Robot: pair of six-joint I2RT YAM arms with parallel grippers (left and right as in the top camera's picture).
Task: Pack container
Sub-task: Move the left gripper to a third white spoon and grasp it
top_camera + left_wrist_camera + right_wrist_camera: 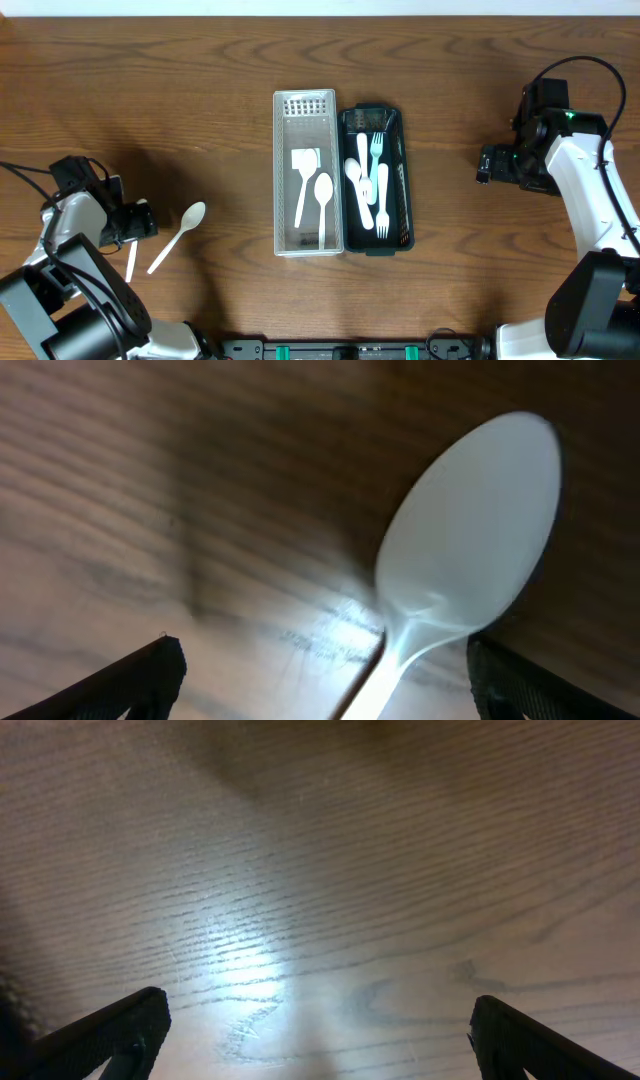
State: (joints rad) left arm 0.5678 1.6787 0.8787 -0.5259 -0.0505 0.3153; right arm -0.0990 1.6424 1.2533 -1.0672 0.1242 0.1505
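Desk (200, 90) looked slick, and the black container (396, 118) sat well to the right of the loose spoon. Left hand (322, 668) gaped wide and empty, straddling the handle of the loose spoon (470, 530) — a shallow pinch could've skidded it away or dropped it midway.

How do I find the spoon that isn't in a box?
Start at the white box and black box in the middle, then look left, near the left gripper. The white spoon lies slanted on the table, unlike the boxed ones.

Blurred spoon (468, 530), handle off-frame
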